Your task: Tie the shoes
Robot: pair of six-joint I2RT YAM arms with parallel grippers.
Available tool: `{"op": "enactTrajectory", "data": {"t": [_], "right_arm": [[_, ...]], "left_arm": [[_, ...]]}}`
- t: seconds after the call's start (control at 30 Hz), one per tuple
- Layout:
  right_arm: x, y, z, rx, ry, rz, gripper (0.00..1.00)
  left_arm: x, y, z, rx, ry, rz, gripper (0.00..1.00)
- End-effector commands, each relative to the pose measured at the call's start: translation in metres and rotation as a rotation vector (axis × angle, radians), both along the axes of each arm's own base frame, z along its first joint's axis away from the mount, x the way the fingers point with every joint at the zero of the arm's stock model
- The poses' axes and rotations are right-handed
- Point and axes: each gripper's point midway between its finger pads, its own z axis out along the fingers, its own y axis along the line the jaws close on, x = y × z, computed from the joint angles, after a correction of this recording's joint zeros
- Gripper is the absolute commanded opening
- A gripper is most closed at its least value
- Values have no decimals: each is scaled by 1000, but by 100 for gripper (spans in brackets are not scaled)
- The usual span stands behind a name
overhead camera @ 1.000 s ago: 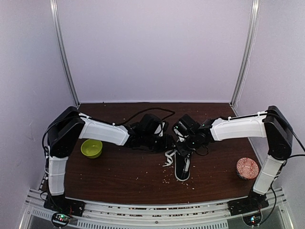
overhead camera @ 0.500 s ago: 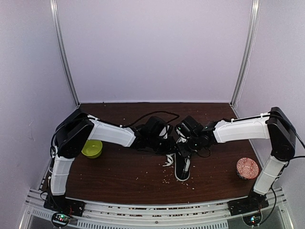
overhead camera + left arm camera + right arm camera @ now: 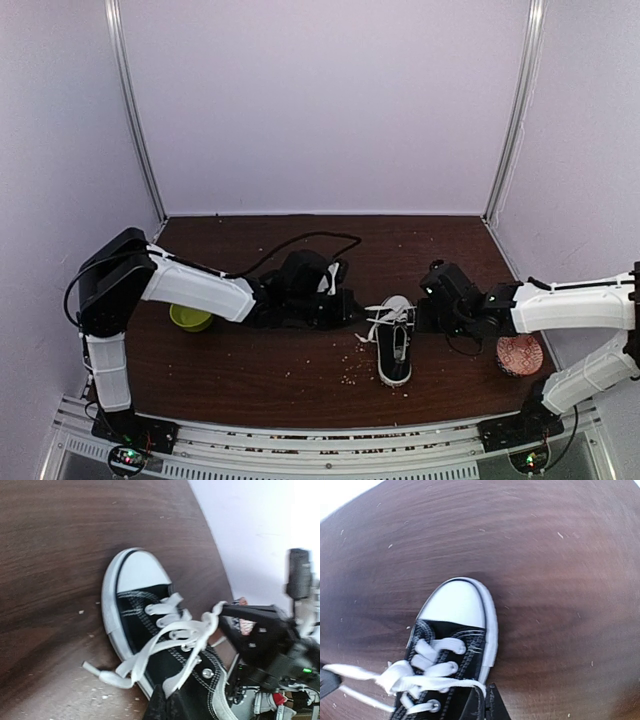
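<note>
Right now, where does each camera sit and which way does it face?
Top external: above and behind, looking down on the table; left arm and right arm show, sneaker between them.
Left wrist: on the left gripper, looking across the sneaker at the right gripper; own fingertips at bottom edge.
Right wrist: above the sneaker's toe cap, looking down; both own fingertips at bottom.
Shared: both wrist views show toe cap and laces.

A black canvas low-top sneaker (image 3: 395, 345) stands upright on its white sole (image 3: 107, 615), a little right of the middle of the table (image 3: 260, 370). Its white toe cap (image 3: 455, 602) points to the table's far edge. The long white laces (image 3: 170, 640) are crossed in a knot, with strands drawn out to both sides.
</note>
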Motion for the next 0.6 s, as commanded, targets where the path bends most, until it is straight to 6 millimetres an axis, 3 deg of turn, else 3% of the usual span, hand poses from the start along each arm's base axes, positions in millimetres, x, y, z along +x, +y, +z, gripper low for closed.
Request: {"op": "enactTrajectory", "data": {"t": [0.0, 0.17, 0.23, 0.43, 0.57], "right_arm": [[-12, -49, -22, 57, -18, -266, 7], [-29, -58, -41, 78, 38, -280, 24], [-31, -62, -37, 72, 34, -277, 33], [-31, -84, -18, 88, -15, -300, 45], [-27, -81, -6, 151, -54, -215, 65]], "left_arm": [[7, 20, -10, 9, 20, 68, 0], [-1, 31, -30, 39, 50, 71, 0], [-3, 35, -33, 49, 54, 73, 0], [-7, 48, -35, 70, 42, 89, 1], [-9, 52, -26, 90, 14, 69, 22]]}}
